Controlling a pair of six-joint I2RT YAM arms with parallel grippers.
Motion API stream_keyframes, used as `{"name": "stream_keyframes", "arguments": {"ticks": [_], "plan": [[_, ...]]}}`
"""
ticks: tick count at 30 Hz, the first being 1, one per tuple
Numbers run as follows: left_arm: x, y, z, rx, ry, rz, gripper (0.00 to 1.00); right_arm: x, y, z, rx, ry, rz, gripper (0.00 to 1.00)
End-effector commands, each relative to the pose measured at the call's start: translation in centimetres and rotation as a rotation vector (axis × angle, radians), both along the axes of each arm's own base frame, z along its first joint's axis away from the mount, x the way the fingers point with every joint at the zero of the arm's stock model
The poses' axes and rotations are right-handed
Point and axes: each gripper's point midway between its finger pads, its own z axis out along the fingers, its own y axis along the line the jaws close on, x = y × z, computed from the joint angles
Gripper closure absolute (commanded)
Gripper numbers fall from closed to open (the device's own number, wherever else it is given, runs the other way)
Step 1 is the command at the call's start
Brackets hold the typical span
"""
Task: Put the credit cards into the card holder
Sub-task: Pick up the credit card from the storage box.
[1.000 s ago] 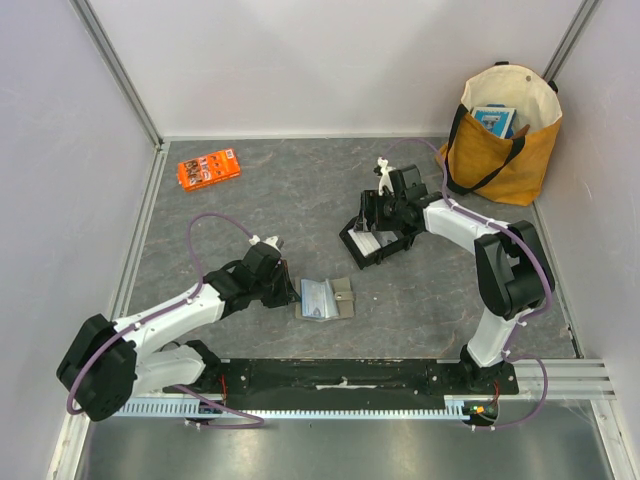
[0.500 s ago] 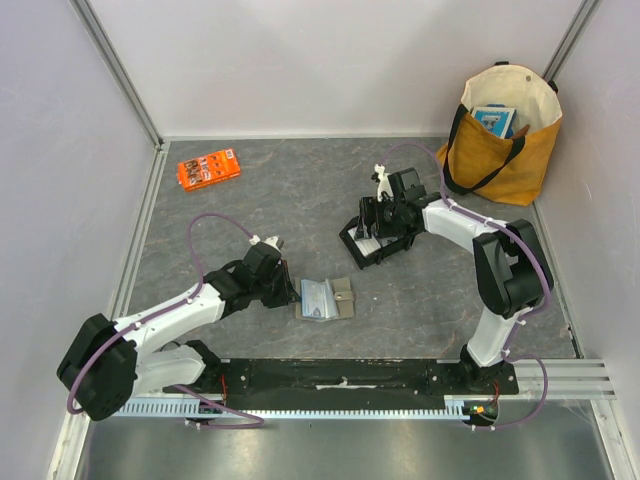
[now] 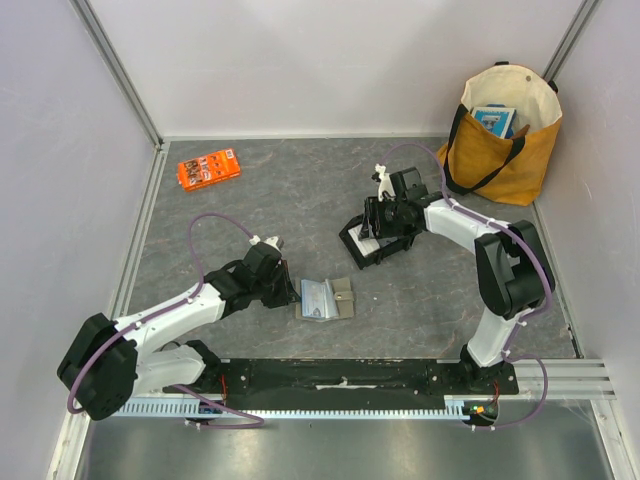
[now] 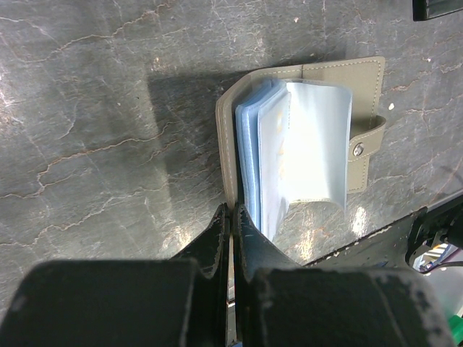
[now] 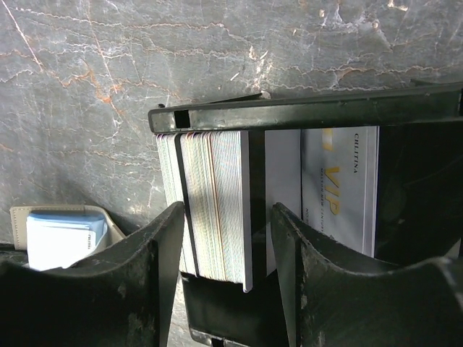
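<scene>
The card holder (image 3: 328, 299) lies open on the table, its taupe cover (image 4: 318, 72) under pale blue sleeves (image 4: 307, 144). My left gripper (image 3: 294, 292) is shut on the holder's left cover edge, fingertips (image 4: 219, 220) pinching it. A stack of credit cards (image 5: 213, 202) stands on edge in a black tray (image 5: 304, 112). Another card marked VIP (image 5: 340, 181) lies flat in the tray. My right gripper (image 5: 226, 217) is open, its jaws on either side of the stack without closing on it. It hangs over the tray (image 3: 358, 250) in the top view. The card holder also shows in the right wrist view (image 5: 58, 235).
An orange packet (image 3: 208, 168) lies at the far left. A mustard and cream tote bag (image 3: 500, 130) stands at the far right corner. White walls close in three sides. A metal rail (image 3: 340, 380) runs along the near edge.
My right gripper has shifted slightly over the black tray. The left arm and the card holder have not moved.
</scene>
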Motion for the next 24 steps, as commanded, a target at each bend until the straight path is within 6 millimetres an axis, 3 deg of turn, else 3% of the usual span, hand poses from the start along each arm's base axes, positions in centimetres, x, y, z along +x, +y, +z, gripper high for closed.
{"name": "stream_keyframes", "arguments": {"ticks": [1,7,12,19,24], "plan": [[0.78,-0.84,1.22,-0.020,-0.051,-0.040,0.98,0.37,0.66,3.12,0.046,-0.055,0.015,0.42],[0.84,-0.99,1.30,-0.025,-0.052,-0.043,0.98,0.45,0.42,3.43,0.032,-0.062,0.005,0.44],[0.77,-1.02,1.22,-0.024,-0.052,-0.048,0.98,0.45,0.37,3.52,0.031,-0.064,0.002,0.54],[0.77,-1.09,1.10,-0.026,-0.046,-0.050,0.98,0.48,0.21,3.36,0.023,-0.063,-0.007,0.54],[0.74,-1.04,1.10,-0.026,-0.048,-0.048,0.98,0.57,0.03,3.38,0.018,-0.065,-0.017,0.61]]}}
